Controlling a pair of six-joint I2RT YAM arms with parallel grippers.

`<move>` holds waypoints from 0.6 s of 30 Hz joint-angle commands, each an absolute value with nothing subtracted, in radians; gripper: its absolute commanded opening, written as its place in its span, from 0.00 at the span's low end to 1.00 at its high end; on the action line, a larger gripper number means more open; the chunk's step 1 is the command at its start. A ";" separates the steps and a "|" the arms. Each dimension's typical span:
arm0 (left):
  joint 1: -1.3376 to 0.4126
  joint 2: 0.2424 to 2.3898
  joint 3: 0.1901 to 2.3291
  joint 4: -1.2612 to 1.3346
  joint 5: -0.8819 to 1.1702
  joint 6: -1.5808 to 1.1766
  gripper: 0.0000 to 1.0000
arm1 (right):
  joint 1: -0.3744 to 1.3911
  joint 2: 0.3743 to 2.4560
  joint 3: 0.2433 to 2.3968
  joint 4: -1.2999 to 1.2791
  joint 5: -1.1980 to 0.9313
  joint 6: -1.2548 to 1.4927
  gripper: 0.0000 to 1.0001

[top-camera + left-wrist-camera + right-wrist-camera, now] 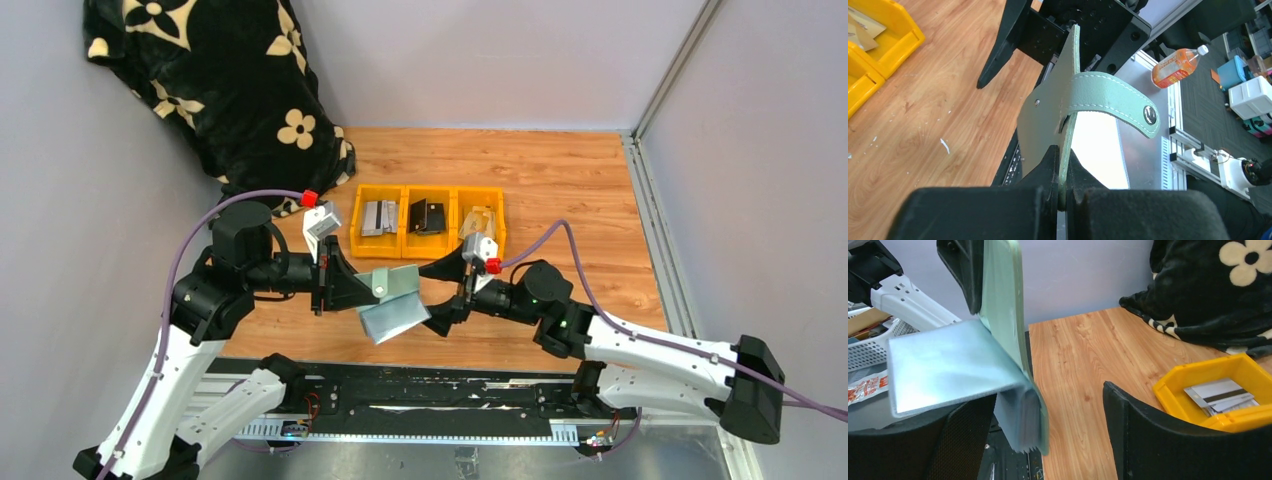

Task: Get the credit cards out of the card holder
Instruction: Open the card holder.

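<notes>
Holder (pixel 392 298) is off the table (pixel 560 180), in mid-air over the near edge, at 6 o'clock from the yellow bins (pixel 428 248). Left gripper (pixel 335 285) sits at its 9 o'clock, clamped tight on one cover's edge. The left wrist view shows both pads squeezed onto the leather, with the tab (pixel 1113 100) curling free. Right gripper (pixel 441 297) is at its 3 o'clock, jaws wide, holding nothing. In the right wrist view the hanging leaf sits between its fingers; contact unclear.

Step, as I read it: right goes in to grip the holder itself.
- Left lets go once right has hold, then grips again.
- Line right up with the holder's free end and pinch the holder.
- Card pull comes later, straight along the pocket. A sideways pull would likely fold the soft cover and twist it out of the clamp.

Silver cards (pixel 1220 392) lie in one bin, so probably partway through.

Orientation: holder is open, clamped cover standing on edge, second leaf drooping toward 5 o'clock. Long axis runs roughly 9-to-3 in the top view. Layered edges show at the end nearest the right gripper. Can't tell if those are pocket mouths, or whether cards remain inside.
</notes>
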State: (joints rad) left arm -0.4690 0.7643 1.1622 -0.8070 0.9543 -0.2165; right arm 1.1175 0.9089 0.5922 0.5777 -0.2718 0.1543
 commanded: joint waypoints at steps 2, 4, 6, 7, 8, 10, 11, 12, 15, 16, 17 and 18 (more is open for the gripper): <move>-0.474 0.773 1.164 -0.764 0.991 -0.219 0.00 | 1.127 1.007 0.699 0.685 -0.374 0.153 0.77; -0.474 0.769 1.161 -0.764 0.994 -0.218 0.00 | 1.127 1.027 0.709 0.713 -0.410 0.176 0.68; -0.474 0.763 1.156 -0.768 0.994 -0.212 0.00 | 1.125 1.035 0.712 0.724 -0.428 0.199 0.52; -0.474 0.760 1.155 -0.773 0.993 -0.205 0.00 | 1.122 1.035 0.710 0.730 -0.442 0.207 0.42; -0.474 0.759 1.156 -0.780 0.990 -0.199 0.00 | 1.121 1.030 0.705 0.737 -0.446 0.217 0.33; -0.474 0.755 1.153 -0.791 0.981 -0.187 0.00 | 1.114 1.017 0.698 0.752 -0.443 0.251 0.19; -0.474 0.752 1.151 -0.793 0.971 -0.183 0.00 | 1.111 1.012 0.694 0.763 -0.440 0.274 0.13; -0.474 0.749 1.149 -0.794 0.959 -0.179 0.00 | 1.109 1.006 0.693 0.769 -0.436 0.295 0.03; -0.474 0.738 1.146 -0.800 0.918 -0.150 0.22 | 1.105 1.000 0.708 0.747 -0.412 0.353 0.00; -0.474 0.735 1.145 -0.808 0.907 -0.135 0.31 | 1.105 0.999 0.717 0.732 -0.405 0.370 0.00; -0.474 0.735 1.148 -0.818 0.895 -0.119 0.43 | 1.104 1.001 0.727 0.713 -0.395 0.385 0.00; -0.474 0.736 1.153 -0.834 0.880 -0.099 0.54 | 1.104 1.000 0.737 0.692 -0.382 0.401 0.00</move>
